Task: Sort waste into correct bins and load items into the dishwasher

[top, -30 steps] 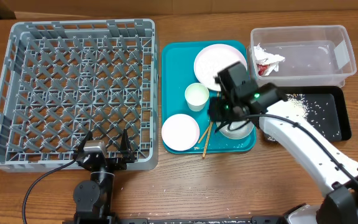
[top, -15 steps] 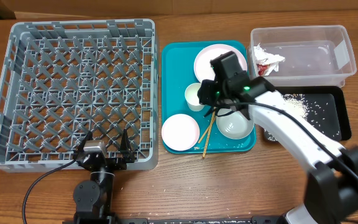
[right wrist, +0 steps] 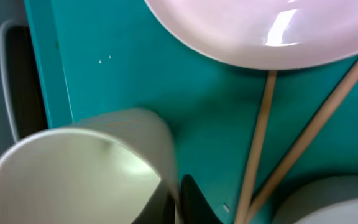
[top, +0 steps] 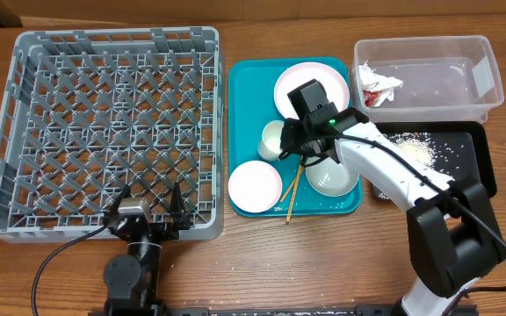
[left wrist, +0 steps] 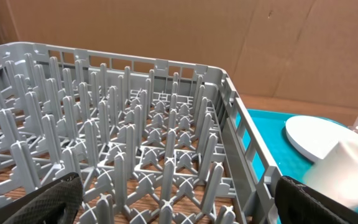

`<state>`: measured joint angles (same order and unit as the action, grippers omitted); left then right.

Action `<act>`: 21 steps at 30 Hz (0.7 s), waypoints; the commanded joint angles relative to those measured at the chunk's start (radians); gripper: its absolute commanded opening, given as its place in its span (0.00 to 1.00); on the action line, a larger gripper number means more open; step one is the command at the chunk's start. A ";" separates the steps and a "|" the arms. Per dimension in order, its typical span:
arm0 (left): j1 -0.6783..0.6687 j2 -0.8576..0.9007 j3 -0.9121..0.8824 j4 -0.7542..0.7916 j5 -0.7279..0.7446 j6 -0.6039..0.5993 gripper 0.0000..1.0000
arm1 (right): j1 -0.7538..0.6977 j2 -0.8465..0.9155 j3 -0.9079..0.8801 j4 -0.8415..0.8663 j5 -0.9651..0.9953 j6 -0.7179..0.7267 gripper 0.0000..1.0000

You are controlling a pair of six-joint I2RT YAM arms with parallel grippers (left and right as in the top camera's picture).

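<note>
White cup (right wrist: 73, 168) wall sits pinched in your right gripper (right wrist: 174, 202); lift it level, clear of the teal tray (right wrist: 117, 74), before travelling.

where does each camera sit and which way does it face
overhead: above the table, facing straight down on the large grey plastic dish rack, flat teal tray, left gripper, right gripper.
left wrist: low at the rack's near wall, facing across it; own dark fingers in bottom corners.
right wrist: close over the tray, facing down at the small white cup; fingertips astride its wall.
shared: overhead and right wrist both show the cup.
</note>
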<state>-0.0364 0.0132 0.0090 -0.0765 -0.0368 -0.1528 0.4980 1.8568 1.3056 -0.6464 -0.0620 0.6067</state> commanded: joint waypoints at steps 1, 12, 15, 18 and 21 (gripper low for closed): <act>0.004 -0.009 -0.004 0.002 0.008 0.018 1.00 | -0.001 -0.010 0.017 0.005 0.016 0.000 0.04; 0.004 -0.009 -0.004 0.001 0.006 0.018 1.00 | -0.125 -0.219 0.056 -0.141 -0.214 -0.055 0.04; 0.003 -0.009 -0.003 0.037 0.038 -0.100 1.00 | -0.268 -0.362 0.056 -0.204 -0.402 -0.148 0.04; 0.003 -0.006 0.040 0.023 0.145 -0.240 1.00 | -0.399 -0.427 0.056 -0.263 -0.600 -0.255 0.04; 0.003 0.061 0.154 -0.074 0.168 -0.290 1.00 | -0.476 -0.436 0.055 -0.321 -0.759 -0.381 0.04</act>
<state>-0.0364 0.0174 0.0399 -0.1020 0.0620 -0.3355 0.0654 1.4101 1.3560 -0.9314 -0.5873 0.3851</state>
